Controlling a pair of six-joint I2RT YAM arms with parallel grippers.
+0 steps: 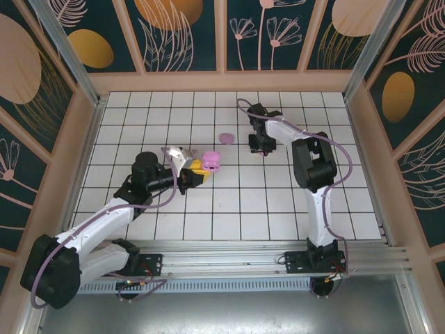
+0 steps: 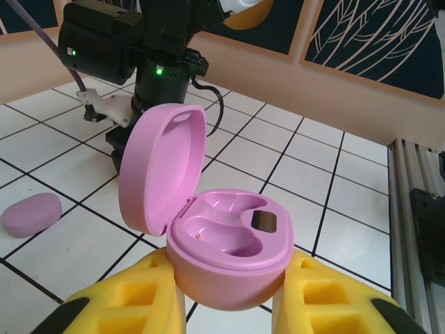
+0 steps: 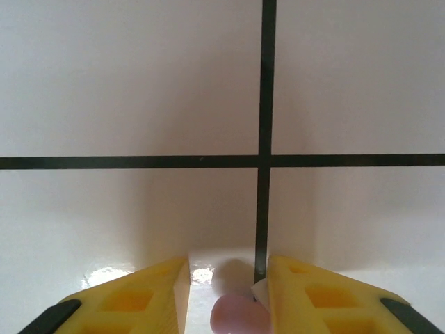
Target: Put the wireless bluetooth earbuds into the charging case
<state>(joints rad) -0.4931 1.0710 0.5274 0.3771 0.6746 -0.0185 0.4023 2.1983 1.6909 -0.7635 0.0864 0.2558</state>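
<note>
Left gripper (image 2: 229,309): clenched on the charging case (image 2: 233,240), one yellow finger (image 2: 128,299) at each side of its lower half
Charging case: held a little left of the middle of the tiled surface (image 1: 278,202), lid standing up open, the two moulded hollows facing up
Right gripper (image 3: 228,264): released, pointing down at the surface, right of the middle and toward the far edge
Earbud (image 3: 236,314): small pink piece on the tile between the right fingers, close against one finger, a gap on the other side
Closed pink oval (image 1: 226,138): lying on the surface between both grippers, apart from the open case
</note>
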